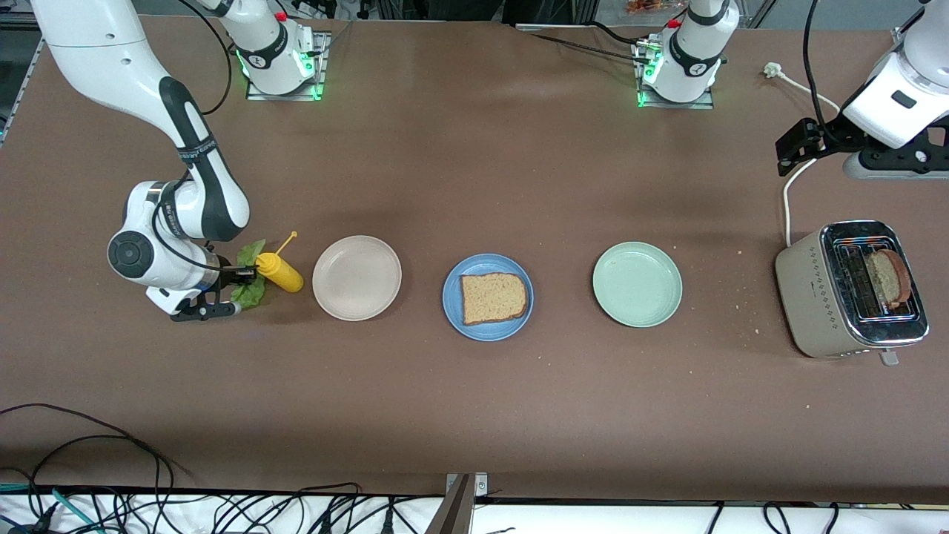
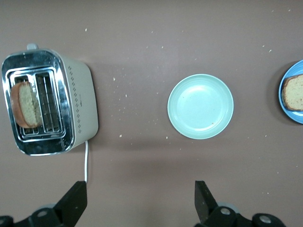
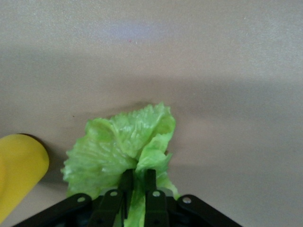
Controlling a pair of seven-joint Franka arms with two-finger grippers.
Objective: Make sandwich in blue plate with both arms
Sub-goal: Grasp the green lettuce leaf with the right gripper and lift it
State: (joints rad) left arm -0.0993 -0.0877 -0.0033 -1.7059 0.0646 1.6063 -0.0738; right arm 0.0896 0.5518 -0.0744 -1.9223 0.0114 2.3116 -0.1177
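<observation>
The blue plate (image 1: 452,297) lies mid-table with one slice of brown bread (image 1: 493,298) on it; the left wrist view catches the plate's edge (image 2: 289,71) and the bread (image 2: 294,92). Toward the right arm's end of the table, my right gripper (image 1: 236,285) is down at the table, shut on a ruffled green lettuce leaf (image 1: 250,256). In the right wrist view the leaf (image 3: 118,142) bunches between the closed fingers of the right gripper (image 3: 137,177). My left gripper (image 2: 140,187) hangs open and empty, high over the table beside the toaster (image 1: 815,297); a second slice (image 1: 887,276) stands in its slot.
A yellow squeeze bottle (image 1: 279,271) lies right beside the lettuce. A beige plate (image 1: 356,277) and a pale green plate (image 1: 637,284) flank the blue plate. The toaster's white cord (image 1: 787,200) runs toward the arm bases. Crumbs dot the table near the toaster.
</observation>
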